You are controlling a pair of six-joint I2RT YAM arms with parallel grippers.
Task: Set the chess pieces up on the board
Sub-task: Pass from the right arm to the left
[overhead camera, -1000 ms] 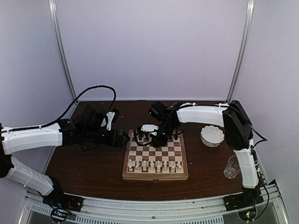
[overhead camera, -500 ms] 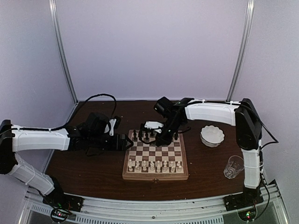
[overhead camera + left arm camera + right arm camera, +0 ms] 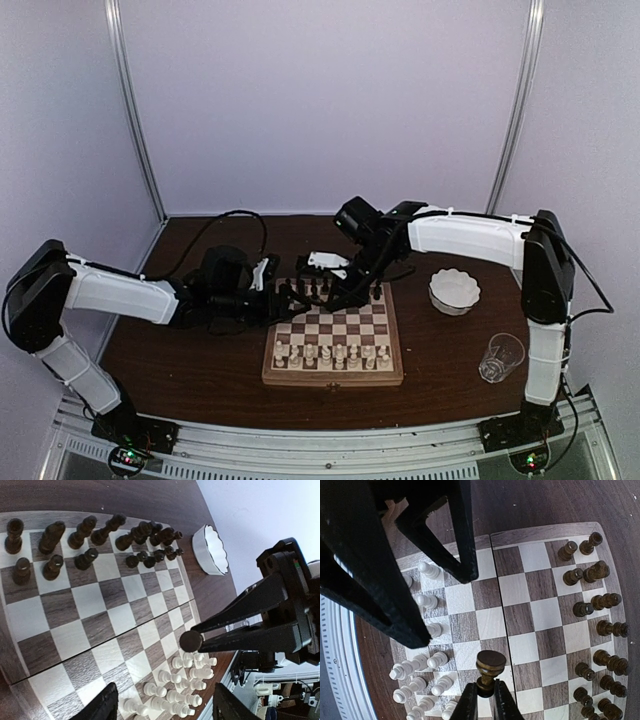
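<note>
- My right claw [image 3: 484, 690] is clenched on a dark piece [image 3: 490, 664], pinched by its head end, with the round base sticking out past the fingertips.
- That piece hangs over the middle squares of the board [image 3: 540, 612]. Its base is clear of the wood.
- On the right wrist camera, the white pieces [image 3: 427, 600] crowd to the left of that claw and the other dark pieces [image 3: 600, 600] line the board's edge to its right.
- My left claw [image 3: 165, 695] is released, jaws apart with nothing between them. It hovers near the board's far left corner.
- The dark rows sit near the left claw.
- A white bowl [image 3: 454, 290] stands off the board beyond the right claw, with a glass [image 3: 500, 357] near it.
</note>
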